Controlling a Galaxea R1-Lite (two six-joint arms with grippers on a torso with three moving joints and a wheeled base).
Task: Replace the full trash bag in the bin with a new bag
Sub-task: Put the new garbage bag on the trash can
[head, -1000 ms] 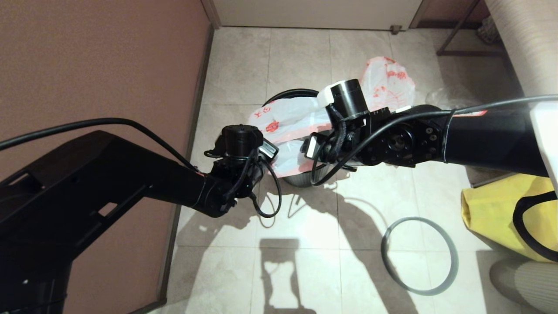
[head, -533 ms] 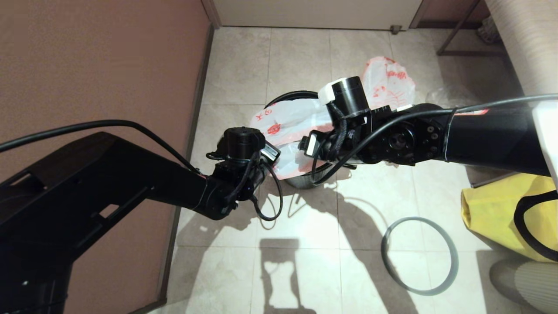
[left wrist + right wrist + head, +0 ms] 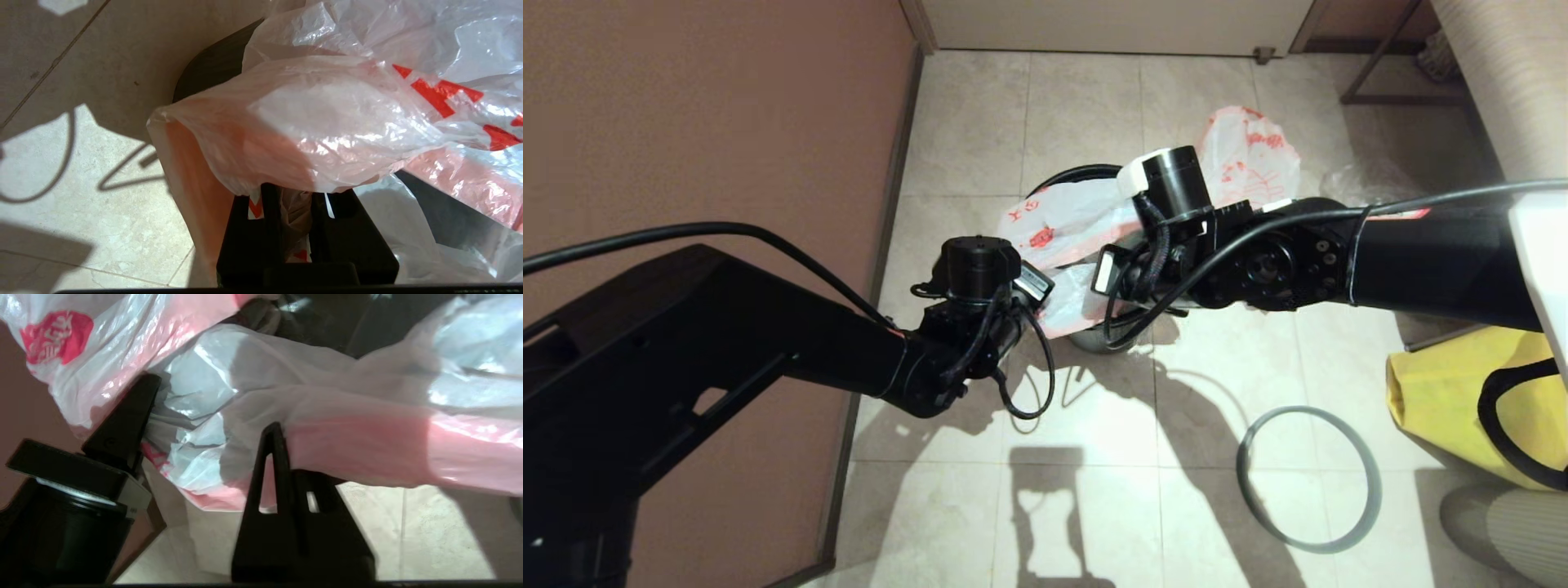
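The new bag (image 3: pixel 1054 224), limp white plastic with red characters and a pink band, hangs over the black bin (image 3: pixel 1078 174), whose far rim curves out behind it. Both grippers hold the bag just above the bin's near side. My left gripper (image 3: pixel 292 192) is shut on a bunched fold of the bag (image 3: pixel 327 122), beside the bin's dark wall (image 3: pixel 212 65). My right gripper (image 3: pixel 288 457) is shut on the pink-banded edge (image 3: pixel 359 449). The full trash bag (image 3: pixel 1250 151) stands on the floor behind the bin. The grey ring rim (image 3: pixel 1308 478) lies on the tiles at the near right.
A yellow fabric bag (image 3: pixel 1445 392) sits at the right edge. A clear bag (image 3: pixel 1356 184) lies right of the full one. A brown wall (image 3: pixel 711 114) runs along the left. A grey seat edge (image 3: pixel 1503 73) is at the far right, with a metal frame (image 3: pixel 1388 82) next to it.
Both wrists have shifted slightly, and the bag's left edge has been drawn a little to the right over the bin. Both grips are unchanged.
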